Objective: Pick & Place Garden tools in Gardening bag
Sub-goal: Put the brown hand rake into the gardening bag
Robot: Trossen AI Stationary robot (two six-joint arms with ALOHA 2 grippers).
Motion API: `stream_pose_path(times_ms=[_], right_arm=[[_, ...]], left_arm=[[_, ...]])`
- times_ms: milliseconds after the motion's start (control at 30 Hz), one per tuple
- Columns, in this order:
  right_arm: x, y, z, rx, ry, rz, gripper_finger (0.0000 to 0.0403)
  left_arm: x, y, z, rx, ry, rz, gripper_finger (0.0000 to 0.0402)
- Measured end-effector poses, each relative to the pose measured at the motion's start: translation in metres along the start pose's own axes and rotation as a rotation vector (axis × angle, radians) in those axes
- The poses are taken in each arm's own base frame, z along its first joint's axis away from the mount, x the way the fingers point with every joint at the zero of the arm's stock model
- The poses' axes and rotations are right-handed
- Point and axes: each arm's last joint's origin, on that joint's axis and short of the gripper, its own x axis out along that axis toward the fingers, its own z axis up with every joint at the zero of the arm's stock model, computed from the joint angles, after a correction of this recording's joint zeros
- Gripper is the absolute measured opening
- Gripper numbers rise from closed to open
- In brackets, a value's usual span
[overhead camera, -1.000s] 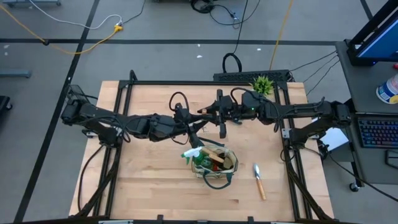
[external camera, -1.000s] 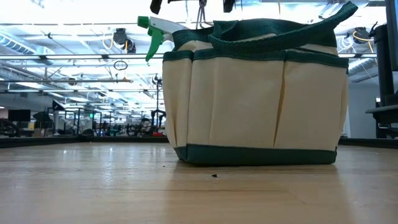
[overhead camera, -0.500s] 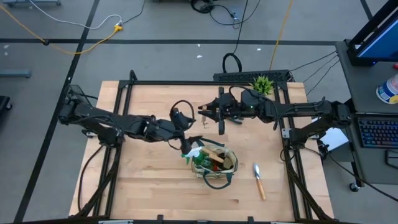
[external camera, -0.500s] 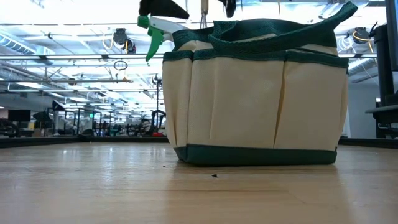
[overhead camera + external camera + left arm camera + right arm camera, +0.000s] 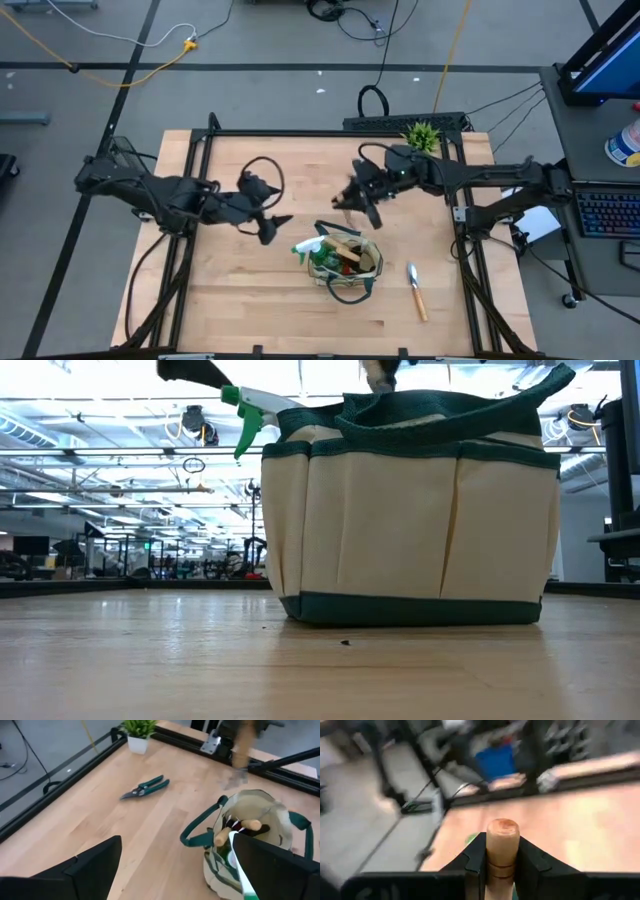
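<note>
Nearest the front edge of the pale wooden worktop (image 5: 230, 290), a wooden-handled metal trowel (image 5: 415, 290) lies loose, just beside the beige fabric gardening bag with dark green trim and loop handles (image 5: 345, 262). The bag already holds several wooden-handled tools, with the green spray bottle with white nozzle (image 5: 307, 247) at its left rim. Just behind the bag, the right tool (image 5: 362, 205) is clenched on a round wooden tool handle (image 5: 502, 851), apparently bound for the bag. The left tool (image 5: 268, 226), fingers spread and released, hangs left of the bag. Farther back, dark green-handled pruning shears (image 5: 145, 787) lie on the worktop near a small potted green plant (image 5: 422, 135). Judged remaining: the held tool, trowel and shears.
</note>
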Motion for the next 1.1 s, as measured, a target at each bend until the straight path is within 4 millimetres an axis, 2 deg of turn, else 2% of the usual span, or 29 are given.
stream_pose_path(times_ms=[200, 333, 467, 600, 833, 1100], right_arm=[[0.002, 0.025, -0.003, 0.039, 0.054, 0.224, 0.0053], [0.006, 0.04, -0.007, 0.028, 0.072, 0.268, 0.0053], [0.01, 0.046, -0.011, -0.004, 0.07, 0.234, 0.0053], [0.014, 0.046, -0.018, -0.014, 0.044, 0.208, 0.0053], [0.02, 0.037, -0.044, 0.019, -0.027, 0.208, 0.0053], [0.022, 0.024, -0.077, 0.072, 0.018, 0.111, 0.0053]], left_arm=[[-0.014, 0.005, -0.018, -0.025, -0.016, 0.015, 0.0383], [-0.021, 0.008, -0.034, -0.042, -0.03, 0.019, 0.0387], [-0.031, 0.011, -0.048, -0.068, -0.074, 0.014, 0.0381], [-0.04, 0.013, -0.06, -0.075, -0.118, -0.03, 0.0374], [-0.052, 0.015, -0.08, -0.093, -0.174, -0.105, 0.0378], [-0.056, 0.015, -0.097, -0.144, -0.17, -0.133, 0.0387]])
